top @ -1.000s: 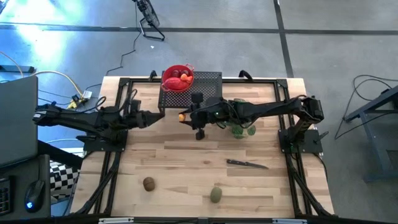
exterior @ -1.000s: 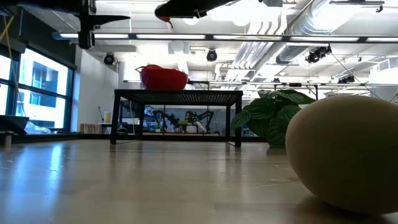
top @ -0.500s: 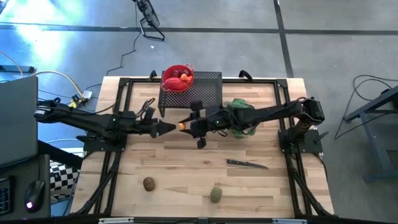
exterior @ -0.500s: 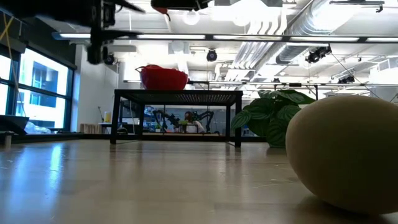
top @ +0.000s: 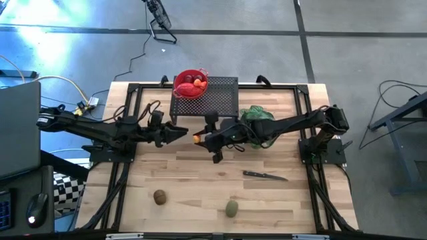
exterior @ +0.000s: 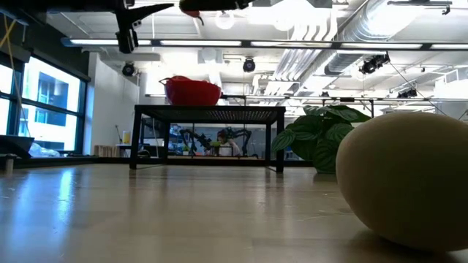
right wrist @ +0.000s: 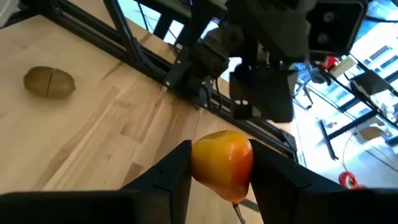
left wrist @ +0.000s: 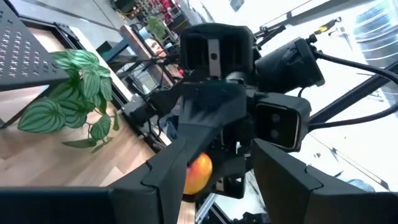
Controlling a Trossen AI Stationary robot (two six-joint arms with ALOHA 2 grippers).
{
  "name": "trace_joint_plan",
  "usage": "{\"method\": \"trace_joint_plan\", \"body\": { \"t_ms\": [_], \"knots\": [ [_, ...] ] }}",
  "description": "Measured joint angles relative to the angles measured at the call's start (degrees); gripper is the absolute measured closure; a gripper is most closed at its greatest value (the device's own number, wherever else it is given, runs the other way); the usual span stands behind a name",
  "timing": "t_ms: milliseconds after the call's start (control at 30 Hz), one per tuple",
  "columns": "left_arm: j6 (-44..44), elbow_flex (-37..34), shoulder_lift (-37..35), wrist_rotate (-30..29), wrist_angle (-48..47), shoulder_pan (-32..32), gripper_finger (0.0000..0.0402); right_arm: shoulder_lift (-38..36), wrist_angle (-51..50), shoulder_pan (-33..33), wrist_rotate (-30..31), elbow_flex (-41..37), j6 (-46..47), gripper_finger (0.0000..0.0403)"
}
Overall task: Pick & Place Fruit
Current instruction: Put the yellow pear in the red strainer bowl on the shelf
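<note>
My right gripper (top: 199,139) is shut on a tiny orange fruit (right wrist: 222,163), high over the middle of the table. My left gripper (top: 181,133) is open and points at it from the table's left, a short gap away; its own view shows the fruit (left wrist: 198,174) between its spread fingers. A red bowl (top: 191,85) with red fruit pieces stands on a black mesh rack (top: 217,100) at the far edge. A brown oval fruit (top: 159,197) and an olive-green oval fruit (top: 231,209) lie on the table near the front edge. My right gripper pinches the orange fruit's two opposite sides (right wrist: 198,163) between its two fingers. The fingers reach roughly level from the table's right. The fruit is lifted clear of the table, its thin stem (right wrist: 237,211) pointing back toward the gripper.
A green leafy plant (top: 257,123) stands under my right arm. A black-handled knife (top: 265,176) lies right of centre. In the low view the olive-green fruit (exterior: 409,183) fills the right foreground. Bare wood lies between the rack and the front fruits.
My left gripper has moved toward the table's right, up to the orange fruit, and has turned about its axis. My right gripper has carried the fruit a little toward the near edge, still shut on it.
</note>
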Motion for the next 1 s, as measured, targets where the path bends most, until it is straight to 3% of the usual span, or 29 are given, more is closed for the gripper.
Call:
{"method": "trace_joint_plan", "body": {
  "t_ms": [300,433,700,833,1000],
  "knots": [
    [3.5,0.0,0.6,-2.9,-0.5,0.0,0.0226,0.0,0.1,1.9,0.0,0.0,-1.1,0.0268],
    [3.5,0.0,0.5,-6.9,-0.7,0.0,0.0226,-0.1,0.3,2.0,0.0,0.0,-1.1,0.0268],
    [2.6,0.0,2.7,-7.2,-1.8,0.0,0.0225,-0.1,2.3,2.0,0.0,0.0,-1.2,0.0268],
    [3.4,0.0,6.0,-6.7,-0.9,0.0,0.0202,-0.1,2.0,2.0,0.0,0.0,-1.1,0.0268],
    [3.0,0.0,9.0,-1.5,5.4,0.0,0.0150,-0.1,1.1,1.9,0.0,0.0,-1.3,0.0268]
  ]
}}
